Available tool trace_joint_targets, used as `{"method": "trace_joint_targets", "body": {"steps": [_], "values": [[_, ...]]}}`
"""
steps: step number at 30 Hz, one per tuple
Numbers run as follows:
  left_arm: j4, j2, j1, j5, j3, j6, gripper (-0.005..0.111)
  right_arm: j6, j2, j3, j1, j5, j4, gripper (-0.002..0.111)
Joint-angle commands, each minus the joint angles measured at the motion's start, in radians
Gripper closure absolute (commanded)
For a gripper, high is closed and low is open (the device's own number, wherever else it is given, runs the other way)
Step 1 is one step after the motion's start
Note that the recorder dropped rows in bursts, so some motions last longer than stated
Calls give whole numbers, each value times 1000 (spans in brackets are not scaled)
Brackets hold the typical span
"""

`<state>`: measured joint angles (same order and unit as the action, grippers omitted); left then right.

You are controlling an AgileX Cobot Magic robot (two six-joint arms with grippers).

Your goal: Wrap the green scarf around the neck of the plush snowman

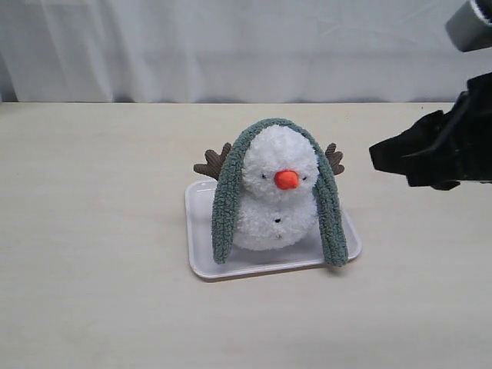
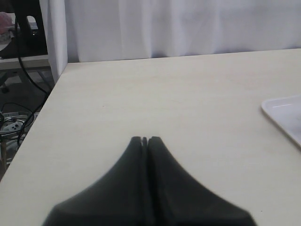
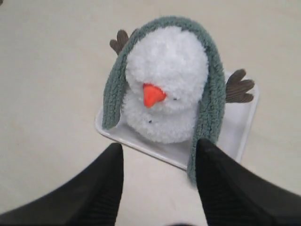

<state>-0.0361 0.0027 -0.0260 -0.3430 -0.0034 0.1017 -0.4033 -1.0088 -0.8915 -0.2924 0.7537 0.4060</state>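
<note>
The plush snowman (image 1: 277, 207) stands upright on a white tray (image 1: 201, 261), orange nose toward the front. The green scarf (image 1: 225, 204) lies over the top of its head, one end hanging down each side to the tray; nothing circles the snowman's neck (image 1: 257, 198). My right gripper (image 1: 378, 157) hovers to the right of the snowman, open and empty. In the right wrist view its fingers (image 3: 159, 145) frame the tray's front edge, one finger close by the hanging scarf end (image 3: 209, 108). My left gripper (image 2: 145, 140) is shut on nothing over bare table, out of the exterior view.
A corner of the tray (image 2: 284, 115) shows in the left wrist view. The table's edge (image 2: 44, 106) lies beyond the left gripper, with cables on the floor past it. A white curtain (image 1: 231, 46) backs the table.
</note>
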Motion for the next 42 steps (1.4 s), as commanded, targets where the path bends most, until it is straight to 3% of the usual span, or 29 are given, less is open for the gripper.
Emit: {"method": "trace_joint_targets", "body": {"steps": [1, 10, 15, 19, 21, 24, 26, 32, 35, 38, 42], "values": [[12, -3, 1, 31, 3, 2, 107, -10, 128, 55, -2, -99, -4, 62], [15, -3, 1, 409, 3, -1, 107, -31, 344, 131, -2, -224, -16, 63], [15, -3, 1, 548, 3, -32, 107, -37, 459, 174, -2, -274, -26, 86], [17, -3, 1, 597, 3, -457, 107, -55, 534, 214, -2, -320, -30, 104], [43, -3, 1, 602, 3, -602, 107, -55, 570, 236, -2, -351, -30, 104], [182, -3, 1, 669, 3, -691, 107, -55, 617, 263, -2, -390, -30, 104], [337, -3, 1, 671, -5, -848, 107, -55, 641, 275, -2, -409, -30, 104], [842, 106, 1, 671, -184, -1269, 107, -55, 668, 276, -2, -416, -30, 104], [1014, 240, 1, 733, -265, -1394, 107, -55, 668, 276, -2, -416, -30, 104], [1207, 521, 1, 925, -391, -1490, 107, -55, 668, 276, -2, -414, -30, 104], [1211, 830, 1, 839, -507, -1410, 107, -55, 668, 276, -2, -414, -30, 104]]}}
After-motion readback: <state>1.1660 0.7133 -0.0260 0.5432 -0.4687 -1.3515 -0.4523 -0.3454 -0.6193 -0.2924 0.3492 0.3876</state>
